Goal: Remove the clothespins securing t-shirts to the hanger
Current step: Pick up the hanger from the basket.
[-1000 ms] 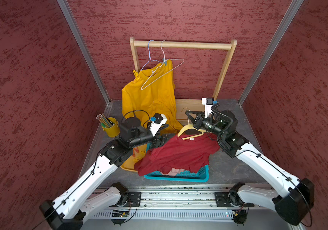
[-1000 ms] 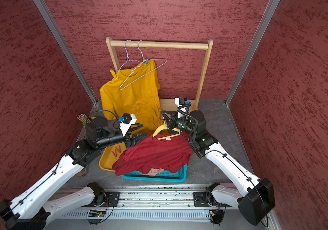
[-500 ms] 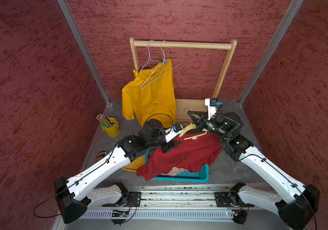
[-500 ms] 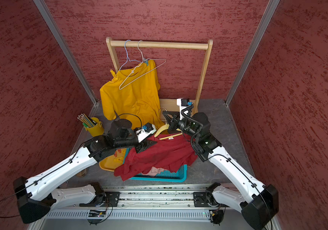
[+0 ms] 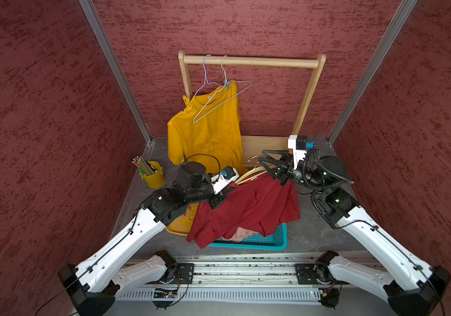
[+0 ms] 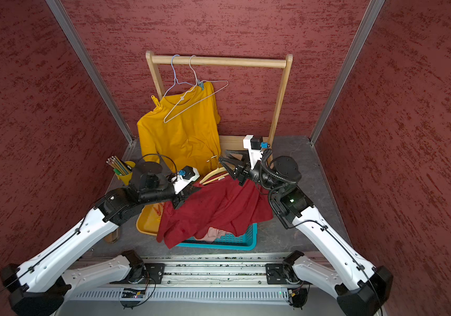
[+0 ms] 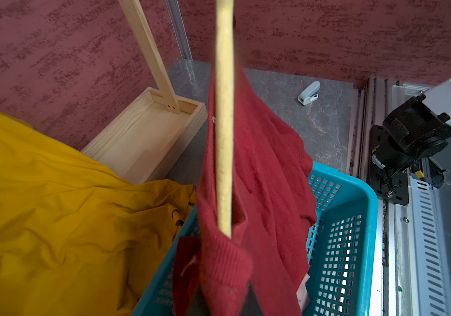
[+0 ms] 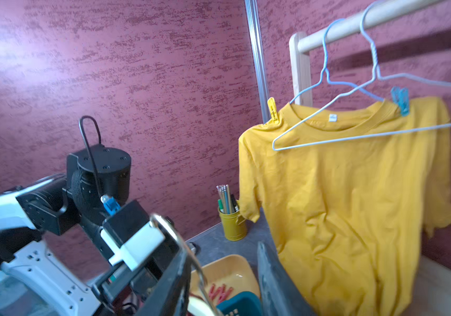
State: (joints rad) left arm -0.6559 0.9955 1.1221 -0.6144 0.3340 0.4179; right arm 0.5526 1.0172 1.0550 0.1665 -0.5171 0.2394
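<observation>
left claw [image 5: 225, 191]: pressed together at the shoulder of the dark red cloth t-shirt [image 5: 249, 208], right at the tip of the pale wooden coat hanger [image 7: 224, 123]. I couldn't tell whether it pinched cloth, wood or a peg.
right claw [image 5: 264, 164]: spread, jaws either side of the hanger's neck, metal hook beside one finger, nothing gripped.
pegs: a yellow plastic clothespin [image 8: 272, 109] and a light-blue plastic clothespin [image 8: 401, 99] were on the mustard yellow cloth t-shirt [image 8: 342, 191], up on the thin blue wire hanger [image 8: 325, 63]. red plastic clothespins [image 8: 220, 292] lay in the shallow yellow plastic tray [image 6: 141, 227]. A pale grey-blue stapler [image 7: 308, 93] was loose on the grey stone-look floor [image 7: 328, 131]. I made out none on the red shirt.
risk, tip: I judged the wooden hanger was carried at one end only. It could pivot and dump the shirt into the teal perforated plastic basket [image 5: 276, 238], over the pale pink t-shirt [image 5: 242, 235].
risk, wrong bite: if cloth sat in the jaws, a pull would drag the shirt, not free a peg.
risk, clash: both wrists were close over the basket, so a careless reach could knock them together.
risk, snag: the mustard hem hung near my left arm, and a catch could tug its hanger off the round wooden rail [image 5: 251, 61].
</observation>
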